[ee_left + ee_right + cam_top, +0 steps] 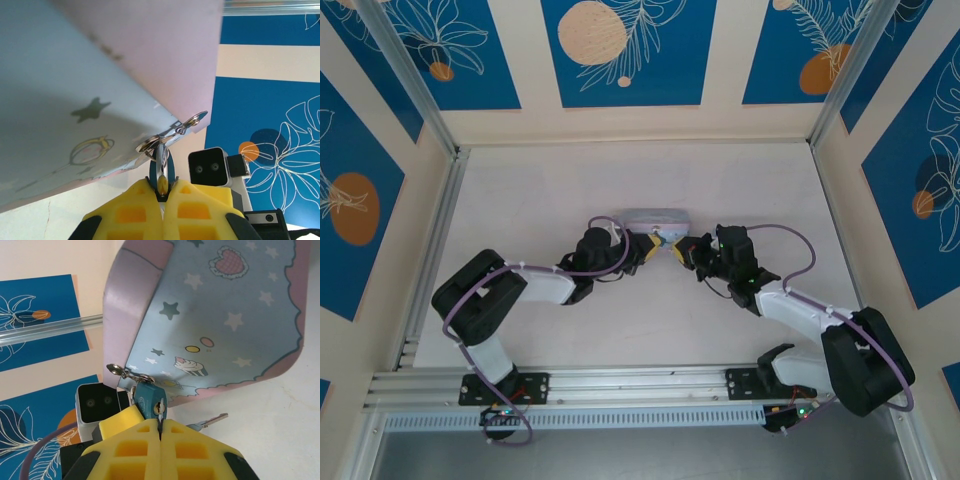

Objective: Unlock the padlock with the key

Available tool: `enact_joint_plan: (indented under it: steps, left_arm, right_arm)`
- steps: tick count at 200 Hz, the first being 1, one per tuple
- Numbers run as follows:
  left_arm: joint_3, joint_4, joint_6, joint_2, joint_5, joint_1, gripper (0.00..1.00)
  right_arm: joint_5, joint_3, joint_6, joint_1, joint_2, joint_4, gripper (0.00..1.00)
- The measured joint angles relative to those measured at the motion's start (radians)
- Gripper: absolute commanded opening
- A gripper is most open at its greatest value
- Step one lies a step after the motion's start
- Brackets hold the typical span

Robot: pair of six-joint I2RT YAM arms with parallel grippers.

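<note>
Left pincer (pixel 162 186) is closed tight, its yellow tips nipping the padlock (pixel 162 170), which it holds edge-on. Right pincer (pixel 160 426) is closed too, its tips just under the padlock's brass keyhole; whether anything sits between them I cannot tell. The padlock hangs by its silver loop from the clasp (pixel 176 130) on the near side of the tin (pixel 75 75). With the clasp fastened, the tin's inside is hidden.

From the right wrist the padlock's blue face and keyhole show, along with the tin's picture side of stars, a heart and a cupcake. The key (pixel 214 418), thin and pale, pokes out from behind the right-hand finger above the table (pixel 280 430); whether it is held or lying there I cannot tell. The left wrist sees the tin's plainer side from below and the loop passing through the clasp. From above, both arms meet at the tin's near edge, mid-table
</note>
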Motion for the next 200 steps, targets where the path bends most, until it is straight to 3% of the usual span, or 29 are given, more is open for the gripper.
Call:
enact_joint_plan:
  steps: [200]
  left_arm:
    - [0.000, 0.013, -0.053, 0.000, -0.014, -0.014, 0.00]
  right_arm:
    - [-0.047, -0.070, 0.051, -0.013, 0.076, 0.217, 0.00]
